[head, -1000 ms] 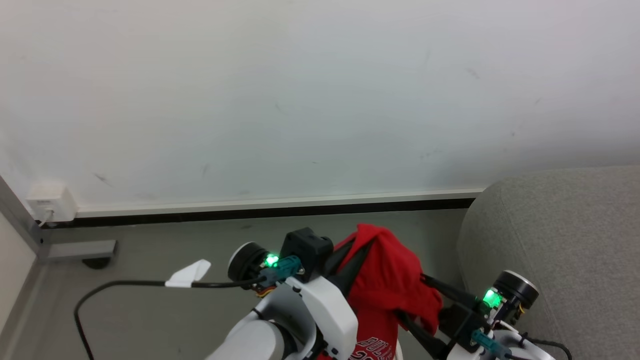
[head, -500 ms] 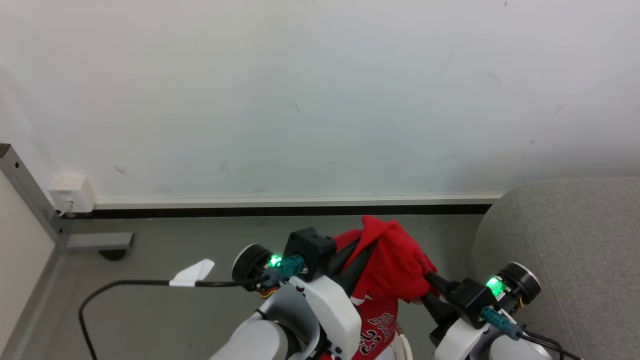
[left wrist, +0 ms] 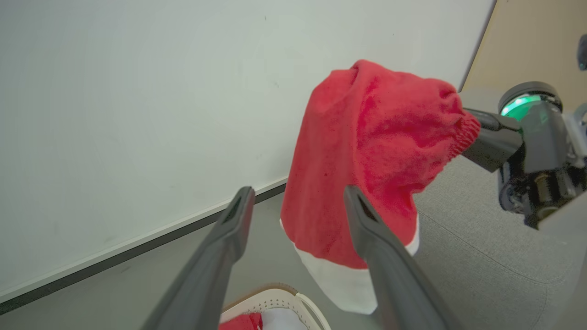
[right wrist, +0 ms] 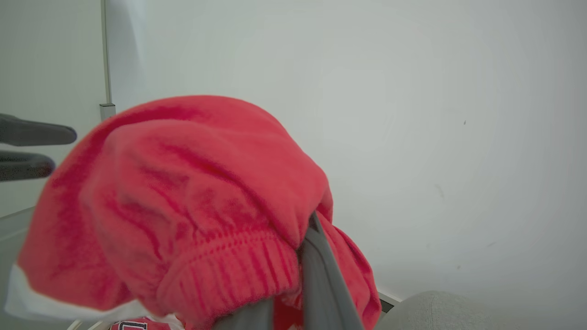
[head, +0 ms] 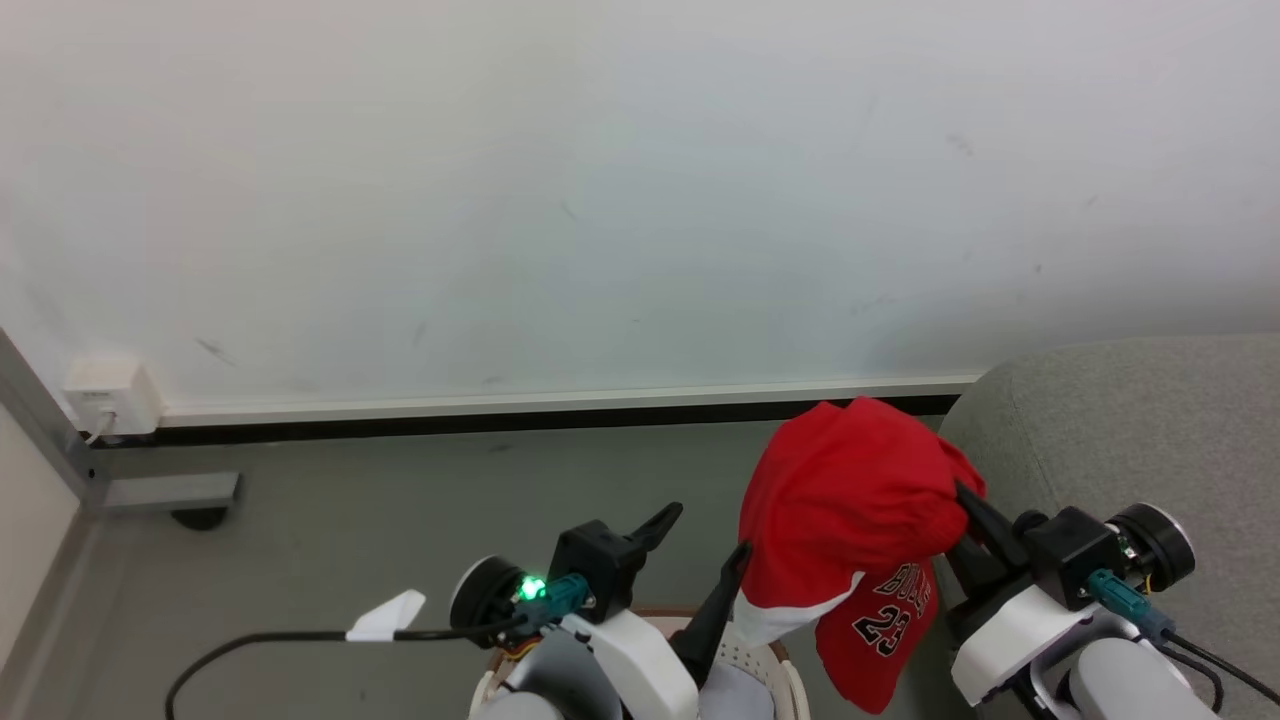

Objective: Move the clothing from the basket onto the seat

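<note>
A red garment [head: 850, 500] with a white panel and a black "23" hangs in the air just left of the grey sofa seat [head: 1140, 430]. My right gripper [head: 962, 497] is shut on its ribbed hem, and cloth drapes over the fingers [right wrist: 321, 275] in the right wrist view. Left of the garment and apart from it, my left gripper [head: 708, 532] stands open and holds nothing. The left wrist view shows the garment [left wrist: 367, 151] beyond its spread fingers [left wrist: 238, 220]. Below lies the cream basket [head: 785, 675], with more red cloth [left wrist: 240, 323] inside it.
A white wall with a dark skirting runs behind the grey floor. A wall socket [head: 105, 395] and a metal foot [head: 165, 492] are at the left. A black cable with a white tag [head: 385, 615] trails by my left arm. A pale pad [head: 735, 692] lies in the basket.
My left gripper has opened and let go of the red garment. My right gripper has shut on it and carried it rightward to the sofa's edge. The head view shifted slightly.
</note>
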### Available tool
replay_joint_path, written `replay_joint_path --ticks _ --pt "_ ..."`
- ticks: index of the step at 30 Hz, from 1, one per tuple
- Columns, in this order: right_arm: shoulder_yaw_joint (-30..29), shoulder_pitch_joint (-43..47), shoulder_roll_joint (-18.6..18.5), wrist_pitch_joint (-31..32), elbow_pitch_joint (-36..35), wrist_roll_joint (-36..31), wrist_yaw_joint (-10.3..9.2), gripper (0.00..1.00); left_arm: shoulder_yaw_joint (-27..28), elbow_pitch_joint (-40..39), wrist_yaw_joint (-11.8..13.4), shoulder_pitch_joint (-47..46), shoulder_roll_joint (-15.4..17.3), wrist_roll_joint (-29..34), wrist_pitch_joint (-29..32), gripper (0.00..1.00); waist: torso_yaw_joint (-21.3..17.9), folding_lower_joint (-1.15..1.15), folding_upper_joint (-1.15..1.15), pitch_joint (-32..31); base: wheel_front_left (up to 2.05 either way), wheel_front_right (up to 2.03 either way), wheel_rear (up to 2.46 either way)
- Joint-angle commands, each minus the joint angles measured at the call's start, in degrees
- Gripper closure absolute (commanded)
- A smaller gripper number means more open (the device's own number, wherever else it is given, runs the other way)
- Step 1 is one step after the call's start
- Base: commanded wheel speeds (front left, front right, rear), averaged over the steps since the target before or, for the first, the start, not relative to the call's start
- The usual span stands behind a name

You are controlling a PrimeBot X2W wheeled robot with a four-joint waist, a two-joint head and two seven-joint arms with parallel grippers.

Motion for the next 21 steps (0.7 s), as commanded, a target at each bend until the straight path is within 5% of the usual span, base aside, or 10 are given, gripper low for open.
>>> replay_joint_path --ticks 1,21 --pt "-0.72 0.39 -0.66 -0.01 -0.40 0.03 -0.12 1.00 -0.09 0.81 -0.15 0.54 -0.27 -0.01 -0.86 0.00 -0.58 0.00 0.00 0.22 0.00 0.00 0.00" --pt "-6.38 1.28 -5.59 -0.01 -2.49 1.52 -0.12 1.00 -2.36 9.33 -1.38 -2.94 -4.16 -0.78 -7.95 0.00 -18.41 0.00 0.00 5.00 0.00 0.00 0.00"
